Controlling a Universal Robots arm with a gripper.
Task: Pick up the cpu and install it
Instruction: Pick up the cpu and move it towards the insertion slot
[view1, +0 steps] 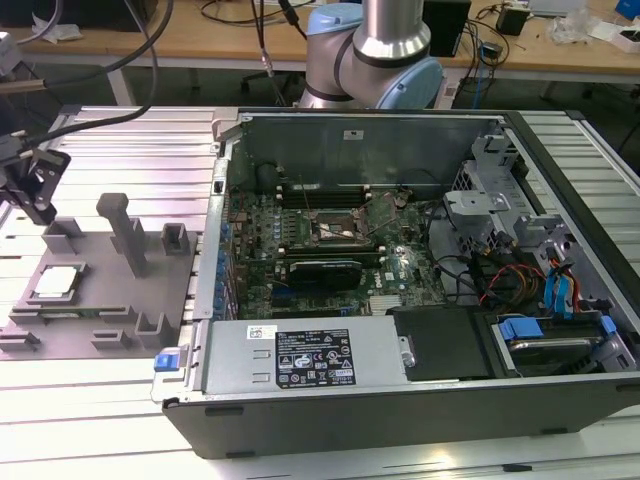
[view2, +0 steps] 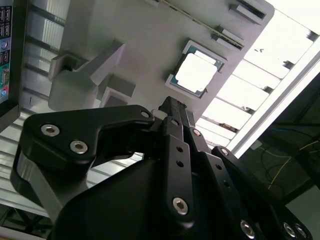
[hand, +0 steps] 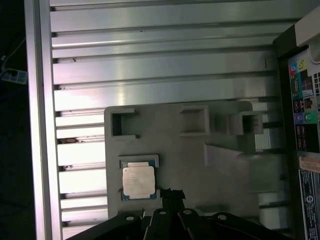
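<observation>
Cpu (hand: 138, 182) lies flat, silver top up, in grey fixture (hand: 187, 165).

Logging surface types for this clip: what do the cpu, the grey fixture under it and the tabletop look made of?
The cpu: pale metal top, matte silver sheen, on a greenish board edge. The grey fixture: probably plastic, uniformly matte, no glint. The tabletop: likely aluminium, ribbed slats with bright streaky reflections.

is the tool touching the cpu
Apart. In the exterior view the tool hangs above the grey fixture, with a clear gap down to the cpu lying on it.
</observation>
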